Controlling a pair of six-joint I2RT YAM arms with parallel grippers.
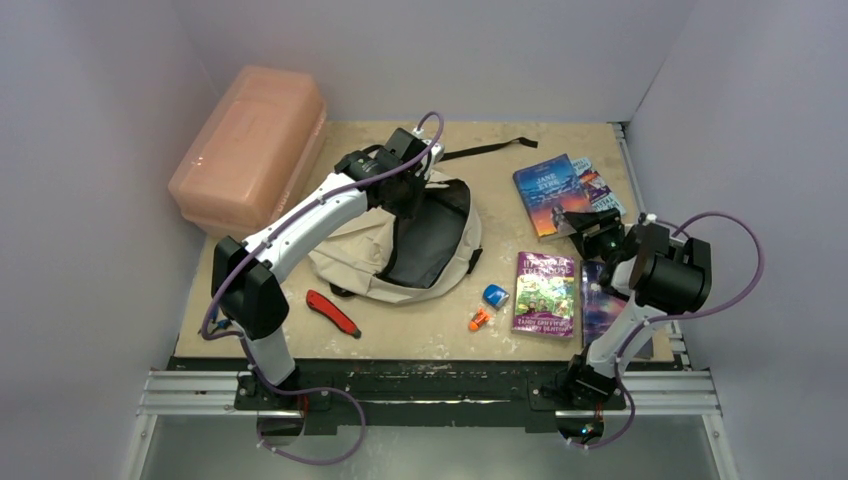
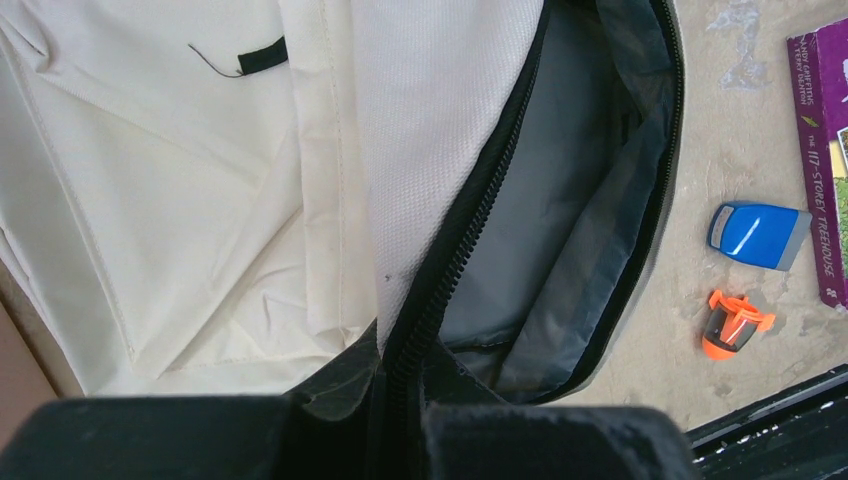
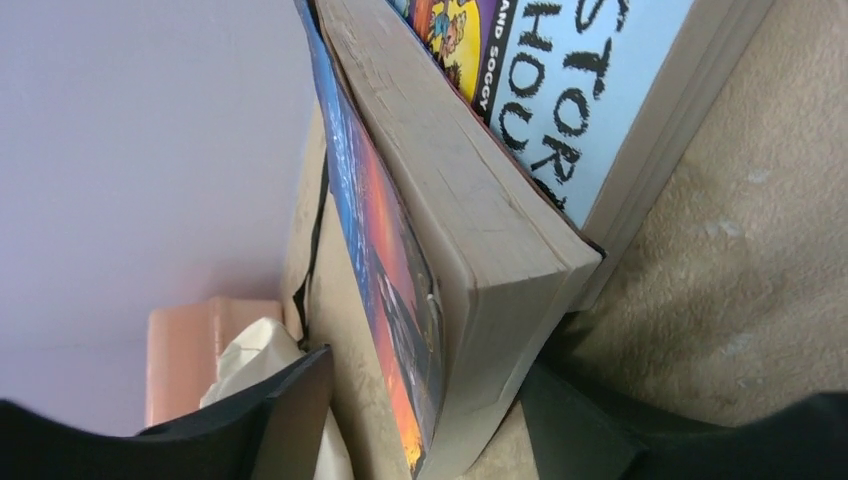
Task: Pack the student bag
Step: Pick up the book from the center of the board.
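Left pincer (image 2: 400,405) pinching student bag (image 2: 180,220) zipper edge; right pincer (image 3: 430,412) spread astride book (image 3: 470,230)

"JANE EYRE" on the blue book (image 1: 547,195); "117-STOREY TREEHOUSE" on the purple book's spine (image 2: 818,170)

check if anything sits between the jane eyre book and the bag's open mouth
Nothing visible does: only bare table lies between the Jane Eyre book and the student bag, whose mouth the left gripper holds open.
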